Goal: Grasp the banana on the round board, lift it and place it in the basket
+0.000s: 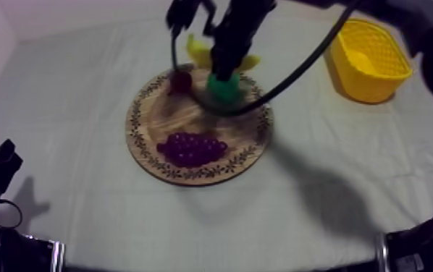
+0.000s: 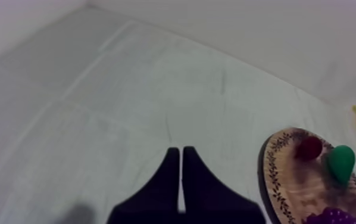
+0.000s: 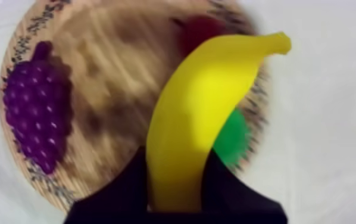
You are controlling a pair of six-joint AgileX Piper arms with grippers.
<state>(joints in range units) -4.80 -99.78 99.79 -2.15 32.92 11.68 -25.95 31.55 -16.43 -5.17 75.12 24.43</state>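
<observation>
My right gripper (image 1: 224, 62) hangs over the far side of the round wooden board (image 1: 154, 126), shut on the yellow banana (image 1: 198, 51). In the right wrist view the banana (image 3: 207, 113) sticks out from between the black fingers (image 3: 234, 193), lifted above the board (image 3: 115, 71). The yellow basket (image 1: 366, 58) stands at the far right, apart from the arm. My left gripper (image 1: 1, 165) rests low at the left; its fingers (image 2: 171, 179) lie together as a wedge over bare cloth.
On the board lie purple grapes (image 1: 192, 149), a green pear (image 1: 224, 88) and a small red fruit (image 1: 181, 80). The left wrist view has the board (image 2: 274, 179), pear (image 2: 341, 162) and red fruit (image 2: 309, 148) off to one side.
</observation>
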